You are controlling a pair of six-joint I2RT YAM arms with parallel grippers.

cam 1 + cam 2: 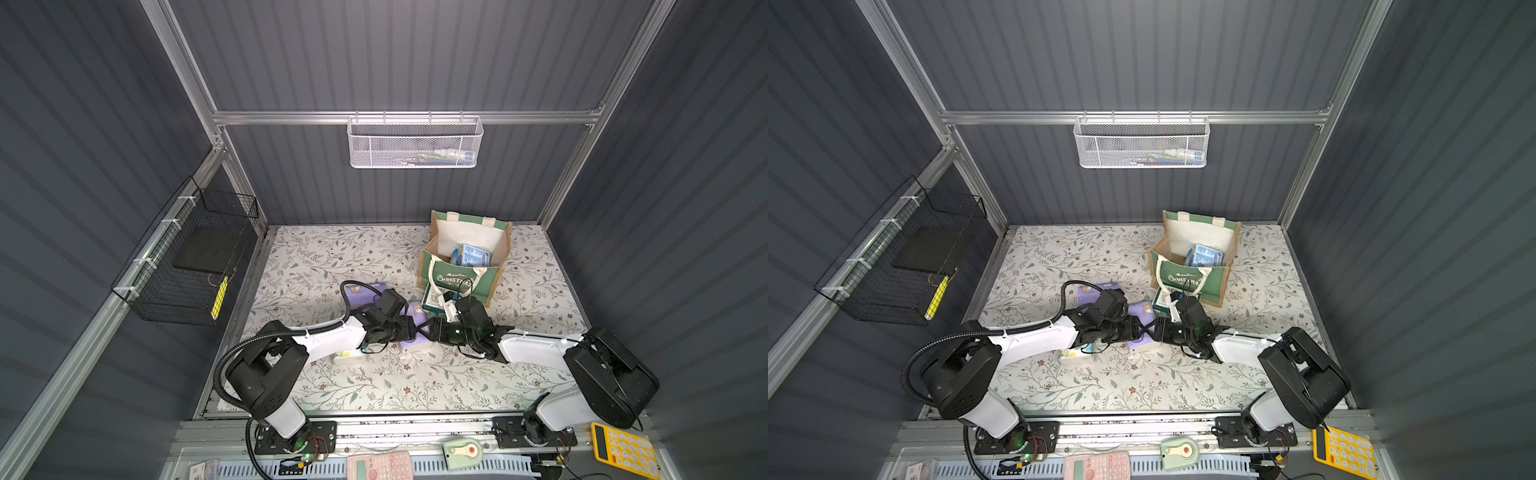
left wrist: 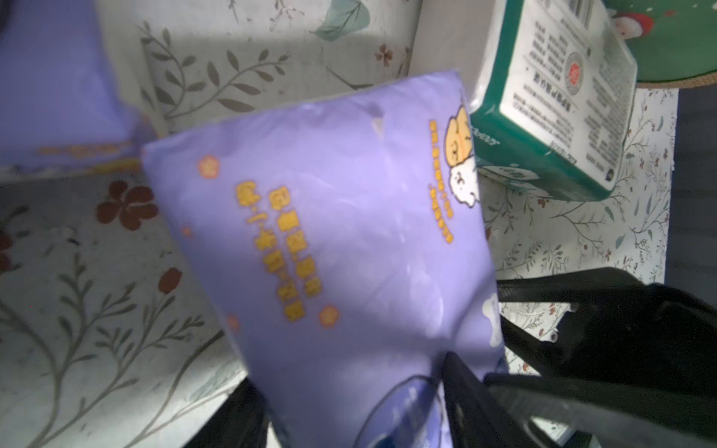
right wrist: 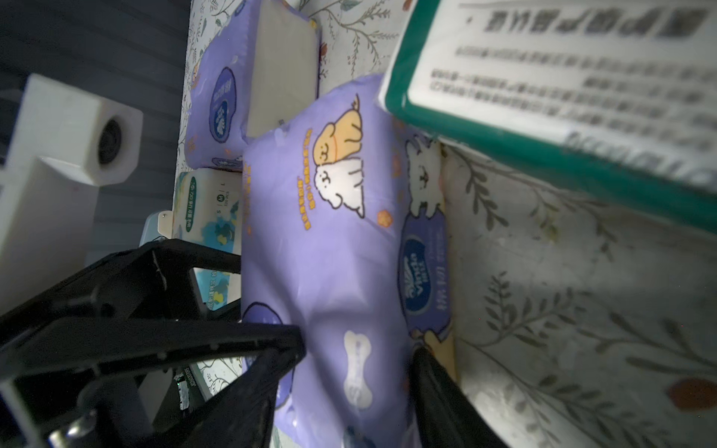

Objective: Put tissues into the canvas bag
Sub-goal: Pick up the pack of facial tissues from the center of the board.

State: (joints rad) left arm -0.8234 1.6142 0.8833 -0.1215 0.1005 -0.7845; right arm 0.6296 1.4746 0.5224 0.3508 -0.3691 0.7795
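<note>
**Mat** (image 1: 374, 386): floral, with walls close on three sides. Bare strip along the near edge, bare patch at far left.
**Bag** (image 1: 461, 286): far right of the mat, upright, mouth open. "CHRISTMAS" in white on its green front. Blue packs (image 1: 471, 255) lie inside.
**Purple pack** (image 2: 341, 240): mid-mat, outside the bag, between the two arms.
**Left claw** (image 2: 349, 405): fingers at either side of the purple pack. Whether they grip it cannot be told.
**Right claw** (image 3: 353, 388): flanks the same pack from the opposite side, grip likewise unclear. The claws are nearly tip to tip.
**Green pack** (image 2: 551, 108): just beside the bag's front and the purple pack. Small print blurred.
**Second purple pack** (image 1: 365, 293): beyond the left arm.
**White pack** (image 3: 205, 209): by the left arm, "S M L" legible.
**Front ledge:** pink calculator (image 1: 380, 465), yellow calculator (image 1: 623, 453).
</note>
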